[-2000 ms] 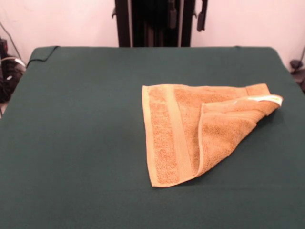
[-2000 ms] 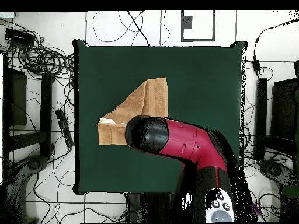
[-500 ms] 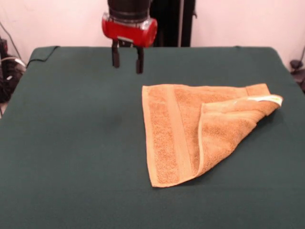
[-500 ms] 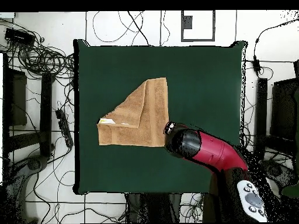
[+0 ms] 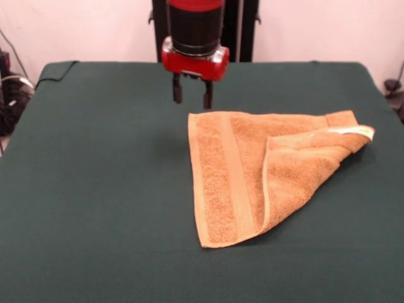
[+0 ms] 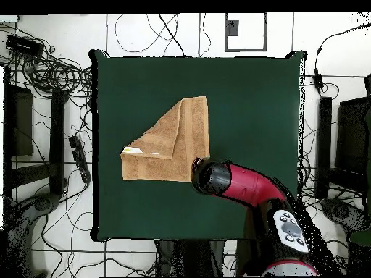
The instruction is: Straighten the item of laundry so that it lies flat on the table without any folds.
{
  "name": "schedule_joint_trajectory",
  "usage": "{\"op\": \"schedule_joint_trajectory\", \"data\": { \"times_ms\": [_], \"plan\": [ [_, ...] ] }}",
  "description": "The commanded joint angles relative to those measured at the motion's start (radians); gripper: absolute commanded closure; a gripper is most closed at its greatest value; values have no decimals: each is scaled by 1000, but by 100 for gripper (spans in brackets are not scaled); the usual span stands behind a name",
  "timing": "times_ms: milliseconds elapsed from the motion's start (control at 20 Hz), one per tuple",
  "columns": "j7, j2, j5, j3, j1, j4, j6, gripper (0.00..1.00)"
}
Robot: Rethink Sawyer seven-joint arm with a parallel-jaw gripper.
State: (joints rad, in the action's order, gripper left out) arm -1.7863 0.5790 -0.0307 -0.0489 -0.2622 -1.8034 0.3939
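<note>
The orange-tan terry towel lies on the dark green table, right of centre in the front view. One corner is folded diagonally over the rest, so it forms a rough triangle, with a white label at its far right tip. My gripper hangs open and empty just above the towel's far left corner. In the overhead view the arm's red and black end covers the gripper, next to the towel at its lower right corner.
Cables and equipment lie on the floor around the table. A dark cloth edge hangs at the table's far left corner in the front view.
My gripper has come into view from the far side, then moved right and lower, closer to the towel's far left corner. The towel has not moved.
</note>
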Motion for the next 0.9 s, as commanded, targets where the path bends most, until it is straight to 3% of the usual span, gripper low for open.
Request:
{"op": "schedule_joint_trajectory", "data": {
  "times_ms": [50,450,900],
  "plan": [
    [-119,-15,3,69,95,61,55,0],
    [-78,22,18,58,109,146,243,0],
    [-56,-78,14,119,80,205,176,0]
  ]
}}
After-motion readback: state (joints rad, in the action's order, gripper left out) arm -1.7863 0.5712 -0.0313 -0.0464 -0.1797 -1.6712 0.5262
